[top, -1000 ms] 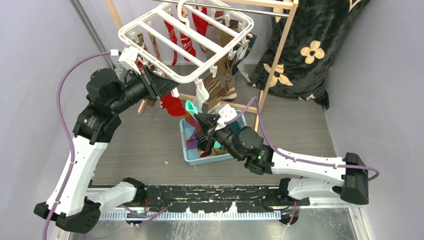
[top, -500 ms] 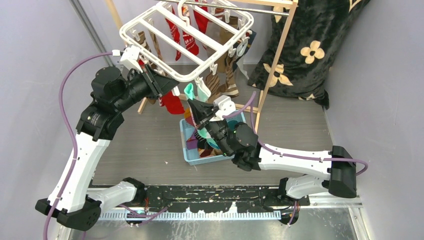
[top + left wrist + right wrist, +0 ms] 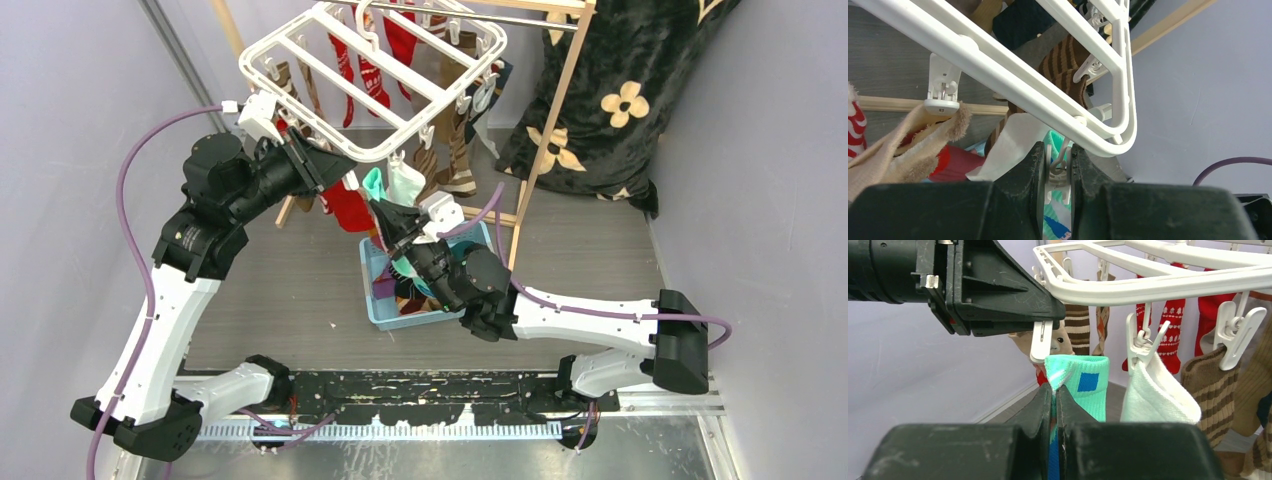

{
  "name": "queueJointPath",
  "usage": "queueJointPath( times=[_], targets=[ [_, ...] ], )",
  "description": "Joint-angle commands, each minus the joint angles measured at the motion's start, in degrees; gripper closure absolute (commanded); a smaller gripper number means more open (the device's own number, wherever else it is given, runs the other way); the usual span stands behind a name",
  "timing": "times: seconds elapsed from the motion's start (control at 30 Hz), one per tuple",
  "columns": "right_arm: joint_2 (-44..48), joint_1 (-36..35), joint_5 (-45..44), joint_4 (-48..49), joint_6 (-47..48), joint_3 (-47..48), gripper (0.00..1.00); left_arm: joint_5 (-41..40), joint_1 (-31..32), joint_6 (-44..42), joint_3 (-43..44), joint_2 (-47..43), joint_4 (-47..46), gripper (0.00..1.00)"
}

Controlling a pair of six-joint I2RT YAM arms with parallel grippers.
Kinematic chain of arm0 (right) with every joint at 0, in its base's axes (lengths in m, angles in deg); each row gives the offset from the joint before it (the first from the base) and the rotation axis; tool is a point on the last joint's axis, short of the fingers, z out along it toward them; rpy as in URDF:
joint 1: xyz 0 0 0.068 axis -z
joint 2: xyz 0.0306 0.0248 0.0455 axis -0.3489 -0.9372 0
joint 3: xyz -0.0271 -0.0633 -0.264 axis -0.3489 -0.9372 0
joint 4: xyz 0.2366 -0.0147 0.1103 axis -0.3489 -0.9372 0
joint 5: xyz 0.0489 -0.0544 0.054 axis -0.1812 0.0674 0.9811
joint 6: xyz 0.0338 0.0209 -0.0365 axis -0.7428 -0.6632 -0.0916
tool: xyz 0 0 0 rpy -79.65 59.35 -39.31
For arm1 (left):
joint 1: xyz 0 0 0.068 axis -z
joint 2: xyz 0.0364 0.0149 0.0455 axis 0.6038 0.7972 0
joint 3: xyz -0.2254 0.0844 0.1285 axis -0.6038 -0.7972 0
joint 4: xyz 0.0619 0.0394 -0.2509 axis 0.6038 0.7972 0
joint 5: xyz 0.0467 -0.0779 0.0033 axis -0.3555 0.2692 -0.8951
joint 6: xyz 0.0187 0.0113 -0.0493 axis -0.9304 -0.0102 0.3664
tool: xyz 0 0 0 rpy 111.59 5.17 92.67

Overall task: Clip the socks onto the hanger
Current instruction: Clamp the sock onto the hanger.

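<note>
The white slatted hanger hangs from the wooden frame with several socks clipped to it. My left gripper is shut on one white peg at the hanger's near corner. My right gripper is shut on a teal sock with blue squares and holds its cuff up right under that peg. In the left wrist view the teal sock shows just behind the squeezed peg. A white sock hangs from the neighbouring peg, to the right of the teal one.
A light blue basket with more socks sits on the floor below the right gripper. Red-white and brown striped socks hang from the hanger. The wooden pole frame and a black flowered cloth stand at the right.
My right gripper has risen and moved left with the teal sock, up to the peg. My left gripper and the hanger have barely moved.
</note>
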Motion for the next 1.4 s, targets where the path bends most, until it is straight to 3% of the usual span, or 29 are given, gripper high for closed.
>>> queueJointPath(
  times=[0.0,1.37],
  targets=[
    [-0.15,-0.82,1.59,2.00,0.79,2.67,0.99,-3.06,-0.02,1.18,1.82,0.17,0.66,1.00],
    [-3.41,-1.99,1.86,4.70,8.02,6.28,0.99,-5.05,0.00,-0.99,-0.07,-0.62,1.98,1.00]
  ],
)
